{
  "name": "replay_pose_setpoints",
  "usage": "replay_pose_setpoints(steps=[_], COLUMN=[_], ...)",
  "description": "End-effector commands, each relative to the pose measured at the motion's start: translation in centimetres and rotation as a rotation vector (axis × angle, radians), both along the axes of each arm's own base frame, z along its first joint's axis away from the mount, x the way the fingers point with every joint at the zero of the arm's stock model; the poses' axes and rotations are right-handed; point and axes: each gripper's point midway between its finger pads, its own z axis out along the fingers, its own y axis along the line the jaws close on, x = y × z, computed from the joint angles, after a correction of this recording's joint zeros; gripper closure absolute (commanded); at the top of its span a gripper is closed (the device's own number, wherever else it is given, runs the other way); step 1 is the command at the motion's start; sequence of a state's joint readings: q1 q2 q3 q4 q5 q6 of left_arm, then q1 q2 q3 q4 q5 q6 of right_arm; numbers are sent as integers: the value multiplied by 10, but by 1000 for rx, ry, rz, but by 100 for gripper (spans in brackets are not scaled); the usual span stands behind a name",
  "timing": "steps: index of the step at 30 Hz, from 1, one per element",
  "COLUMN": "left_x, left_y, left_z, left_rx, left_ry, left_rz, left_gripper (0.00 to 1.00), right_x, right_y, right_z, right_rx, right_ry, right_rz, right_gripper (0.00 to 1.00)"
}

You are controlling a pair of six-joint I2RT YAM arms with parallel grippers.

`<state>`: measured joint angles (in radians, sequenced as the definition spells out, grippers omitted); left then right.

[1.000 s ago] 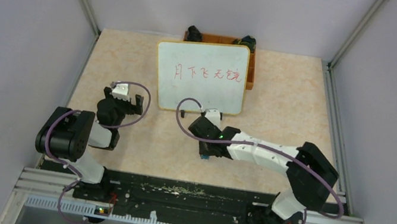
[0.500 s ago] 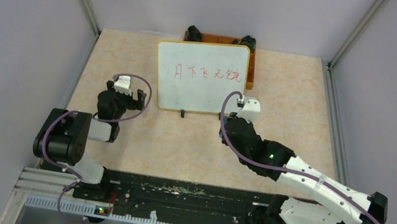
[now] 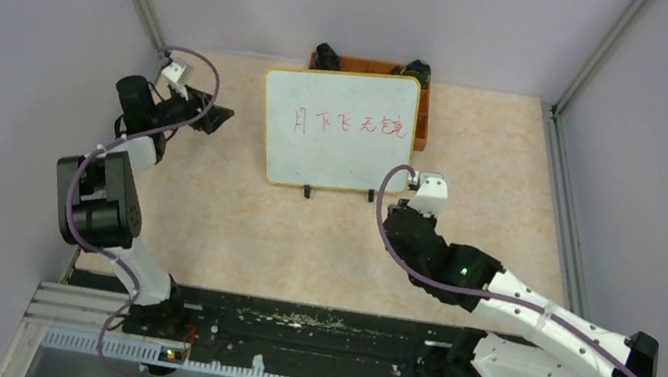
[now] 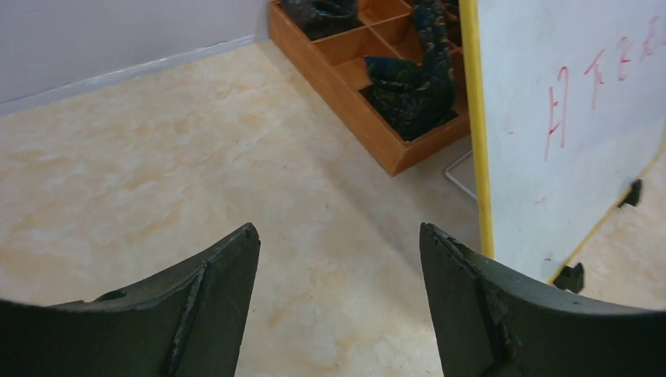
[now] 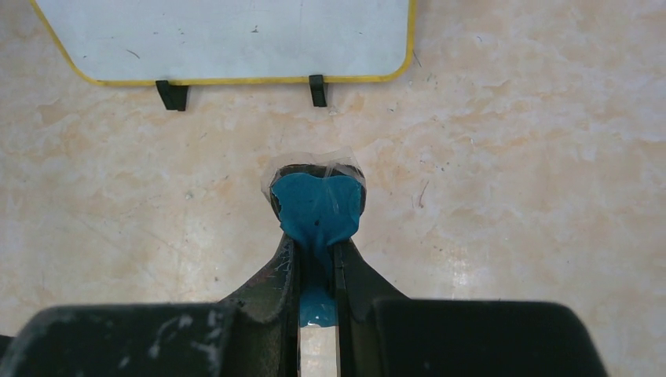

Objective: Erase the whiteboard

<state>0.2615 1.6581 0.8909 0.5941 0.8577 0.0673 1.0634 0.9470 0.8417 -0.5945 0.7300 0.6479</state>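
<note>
A blue pad [image 5: 316, 203] is clamped in the right end effector [image 5: 317, 250] near the red-lettered whiteboard [image 3: 332, 153]; the left end effector [image 4: 338, 236] is spread, empty.

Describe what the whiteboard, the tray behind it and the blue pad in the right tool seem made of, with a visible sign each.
Whiteboard: smooth white panel, likely coated board or plastic, thin yellow rim; red marker sits on top.
Tray: apparently wood, matt orange-brown, thin flat dividers.
Blue pad: soft, maybe foam or felt; it bulges unevenly under clear film.
</note>
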Motion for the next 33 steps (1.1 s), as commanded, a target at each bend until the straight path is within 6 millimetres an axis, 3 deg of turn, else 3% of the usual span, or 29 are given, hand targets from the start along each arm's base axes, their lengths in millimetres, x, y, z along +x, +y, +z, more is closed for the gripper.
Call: replay_pose_setpoints(steps=[1, 14, 18, 33], left_x=[-13, 29, 38, 43], left_y=[-34, -53, -55, -94], left_z=[2, 41, 43, 47], left_rx=[-116, -158, -184, -217], left_ry=[111, 109, 131, 180], left_rz=[-296, -470, -526, -693], left_gripper=[21, 22, 23, 23], right_x=[2, 4, 5, 10], right_y=[-5, -5, -7, -4], right_z=[20, 20, 19, 16], right_rx=[30, 2, -8, -45], right_ry=[-48, -51, -56, -58], right_rz=[-23, -27, -33, -33], right_gripper=[100, 100, 100, 100])
